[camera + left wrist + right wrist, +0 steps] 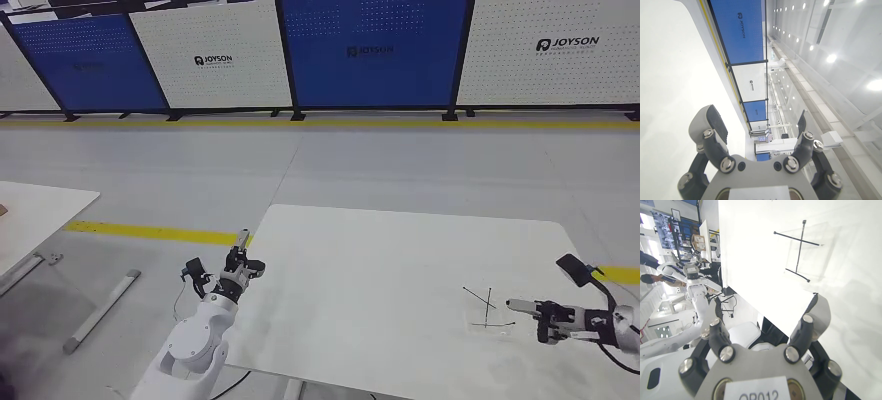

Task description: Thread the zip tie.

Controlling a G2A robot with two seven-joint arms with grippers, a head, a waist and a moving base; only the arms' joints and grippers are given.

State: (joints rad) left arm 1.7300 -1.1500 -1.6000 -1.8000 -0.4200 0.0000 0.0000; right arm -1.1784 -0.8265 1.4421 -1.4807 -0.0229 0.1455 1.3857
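Our right arm (600, 325) has its jaws spread, and the zip ties (800, 253) lie crossed flat on the tabletop (380, 280) just ahead of them. The left arm (205, 335), jaws spread too, sits well apart at the opposite edge.

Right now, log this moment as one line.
zip ties crossed on table | left jaws open, empty | right jaws open, near ties | threading not begun

Three thin black zip ties (799, 255) lay flat and loose, none looped, on the table's (380, 270) right side. Two were crossed like a plus, and the third tie (800, 276) sat angled at one's end.
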